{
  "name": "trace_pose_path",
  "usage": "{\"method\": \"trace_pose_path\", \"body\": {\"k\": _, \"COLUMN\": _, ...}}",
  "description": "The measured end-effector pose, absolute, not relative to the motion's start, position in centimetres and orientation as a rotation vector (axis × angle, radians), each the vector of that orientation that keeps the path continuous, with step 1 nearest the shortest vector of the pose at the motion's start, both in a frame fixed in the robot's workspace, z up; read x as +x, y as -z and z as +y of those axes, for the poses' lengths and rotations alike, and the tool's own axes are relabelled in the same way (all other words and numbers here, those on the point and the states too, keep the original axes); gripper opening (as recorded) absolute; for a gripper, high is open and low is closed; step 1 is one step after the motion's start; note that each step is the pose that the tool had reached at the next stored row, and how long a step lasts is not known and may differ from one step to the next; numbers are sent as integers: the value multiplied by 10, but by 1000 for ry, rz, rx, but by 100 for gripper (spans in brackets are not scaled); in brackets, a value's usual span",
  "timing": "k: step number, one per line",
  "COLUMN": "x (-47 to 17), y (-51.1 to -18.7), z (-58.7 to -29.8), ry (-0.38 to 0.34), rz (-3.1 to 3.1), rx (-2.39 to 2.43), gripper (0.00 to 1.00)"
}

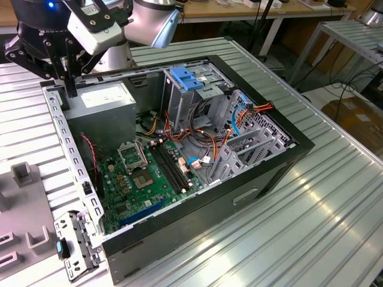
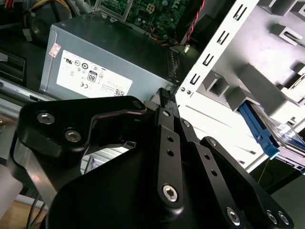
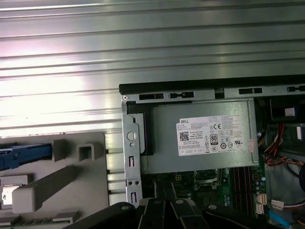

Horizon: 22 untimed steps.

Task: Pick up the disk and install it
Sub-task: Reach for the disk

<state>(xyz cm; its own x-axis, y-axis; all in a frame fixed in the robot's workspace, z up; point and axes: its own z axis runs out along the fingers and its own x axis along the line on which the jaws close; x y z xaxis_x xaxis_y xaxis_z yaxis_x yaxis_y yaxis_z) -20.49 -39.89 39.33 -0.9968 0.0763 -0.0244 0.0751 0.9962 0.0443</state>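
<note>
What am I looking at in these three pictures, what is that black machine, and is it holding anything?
It is a robot arm with a gripper for grasping. One picture comes from a camera off the arm; the two wrist views come from cameras riding on it. On the ribbed metal table lies an open computer case with a green circuit board and a grey power-supply box. The gripper hangs over that box's corner, jaws closed on nothing. The disk, in its blue frame, sits in a grey holder beside the case.

Bright light glares off the ribbed table (image 3: 62,95); the open case (image 1: 239,197) sits shadowed.
</note>
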Motion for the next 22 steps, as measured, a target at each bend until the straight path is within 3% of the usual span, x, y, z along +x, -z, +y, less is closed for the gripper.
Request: {"method": "trace_pose_path", "body": {"k": 22, "x": -223, "y": -393, "z": -399, "ry": -68, "rz": 3113, "rx": 118, "gripper": 11}}
